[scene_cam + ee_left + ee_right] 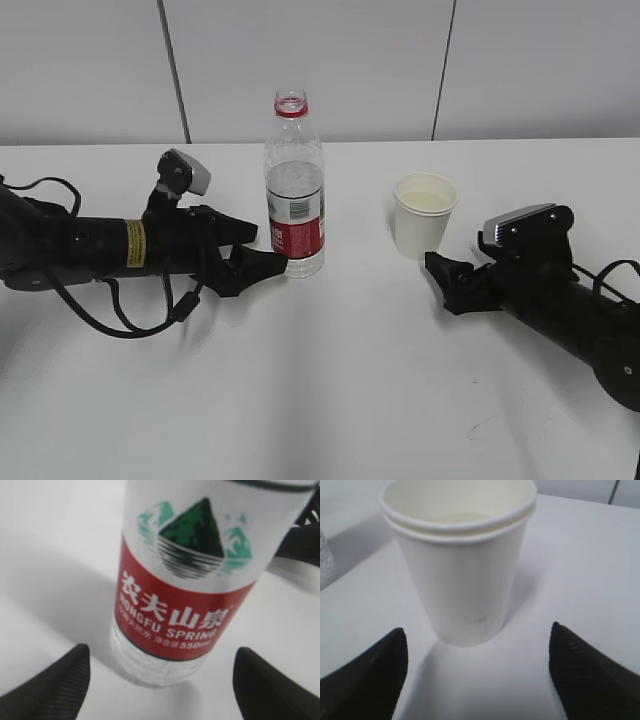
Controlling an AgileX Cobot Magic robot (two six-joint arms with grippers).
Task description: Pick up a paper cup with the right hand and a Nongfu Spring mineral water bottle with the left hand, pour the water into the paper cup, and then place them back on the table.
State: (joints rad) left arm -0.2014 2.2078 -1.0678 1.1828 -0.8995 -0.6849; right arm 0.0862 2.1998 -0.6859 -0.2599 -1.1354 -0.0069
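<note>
The Nongfu Spring bottle (294,190) stands upright and uncapped on the white table (320,400), partly filled; its red-and-white label fills the left wrist view (185,585). My left gripper (262,250) is open, its fingers (55,685) flanking the bottle's base without touching. The paper cup (425,214) stands upright right of centre, with some liquid inside (460,560). My right gripper (440,275) is open and empty just in front of the cup, fingers (590,675) spread wider than it.
A grey panelled wall (400,60) rises behind the table's far edge. Black cables (120,315) loop beside the left arm. Part of the right arm shows in the left wrist view (305,535).
</note>
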